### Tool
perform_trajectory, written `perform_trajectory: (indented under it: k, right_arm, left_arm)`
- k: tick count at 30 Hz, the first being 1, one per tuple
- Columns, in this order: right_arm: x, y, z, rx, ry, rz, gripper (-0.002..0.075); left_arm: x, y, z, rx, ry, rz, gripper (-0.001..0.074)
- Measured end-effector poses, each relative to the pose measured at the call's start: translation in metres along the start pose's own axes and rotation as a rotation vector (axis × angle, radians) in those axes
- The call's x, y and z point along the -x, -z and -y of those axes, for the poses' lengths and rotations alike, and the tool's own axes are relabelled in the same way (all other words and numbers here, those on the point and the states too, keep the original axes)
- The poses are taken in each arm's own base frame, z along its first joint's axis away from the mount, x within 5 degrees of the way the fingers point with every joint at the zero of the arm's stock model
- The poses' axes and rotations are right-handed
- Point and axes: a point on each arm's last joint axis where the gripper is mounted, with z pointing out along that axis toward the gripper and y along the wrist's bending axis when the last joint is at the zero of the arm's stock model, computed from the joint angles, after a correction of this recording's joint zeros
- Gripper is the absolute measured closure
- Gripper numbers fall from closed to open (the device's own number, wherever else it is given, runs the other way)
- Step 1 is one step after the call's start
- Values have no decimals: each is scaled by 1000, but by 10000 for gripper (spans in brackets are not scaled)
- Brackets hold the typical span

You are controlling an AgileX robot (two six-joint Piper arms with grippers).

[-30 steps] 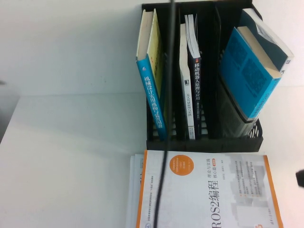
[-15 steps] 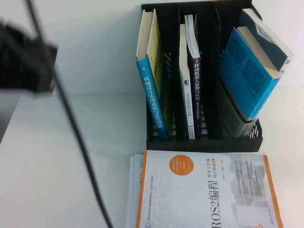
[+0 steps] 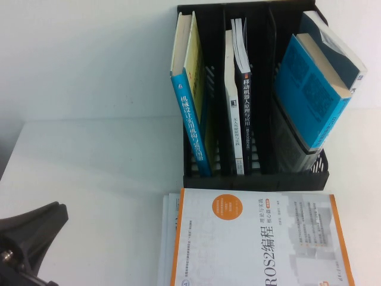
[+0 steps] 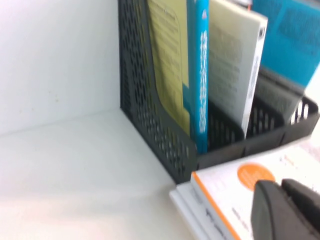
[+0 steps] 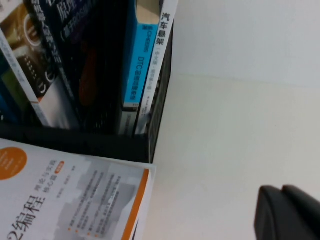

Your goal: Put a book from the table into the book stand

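Observation:
The black book stand (image 3: 256, 179) stands at the back of the white table (image 3: 89, 179). The book (image 3: 309, 89), blue and thick, leans in the stand's rightmost slot; its blue "DTC" spine (image 5: 145, 65) shows in the right wrist view. My left arm (image 3: 27, 241) sits low at the table's near left. The left gripper (image 4: 281, 186) is shut and empty, hovering over bare table to the left of the white-and-orange book (image 4: 235, 195). My right gripper (image 5: 281, 191) is out of the high view; it is shut on nothing, over bare table to the right of the stand.
A white-and-orange "ROS2" book (image 3: 256, 238) tops a small stack in front of the stand. A thin blue-spined book (image 3: 190, 119) leans in the left slot, and dark and white books (image 3: 241, 107) fill the middle slot. A white wall rises behind.
The left arm and its cable swept from in front of the stand across the upper left and down to the near left corner. The books have not moved.

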Motion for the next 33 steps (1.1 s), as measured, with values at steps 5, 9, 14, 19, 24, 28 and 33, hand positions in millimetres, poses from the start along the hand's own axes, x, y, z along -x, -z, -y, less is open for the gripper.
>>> perform_trajectory:
  k: [5, 9, 14, 19, 24, 28, 33]
  right_arm:
    - [-49, -1, -5, 18, -22, -30, 729]
    - [-77, -6, -7, 26, -43, -53, 729]
    - [-79, -5, -7, 25, -45, -34, 729]
    - [-82, -5, -8, 33, -45, -64, 729]
    - [-84, -4, -8, 38, -45, -84, 729]
    - [-85, -5, -9, 41, -45, -96, 729]
    - [-85, -5, -9, 42, -45, -102, 729]
  left_arm:
    - [-13, -1, -5, 8, 29, 87, 735]
    - [-13, -1, -5, 10, 29, 124, 735]
    - [-11, -1, -5, 10, 32, 141, 735]
    - [-11, -1, -5, 10, 32, 141, 735]
    - [-13, -1, -5, 10, 32, 125, 735]
    - [-14, -2, -5, 10, 32, 111, 735]
    - [-14, -2, -5, 10, 39, 111, 735]
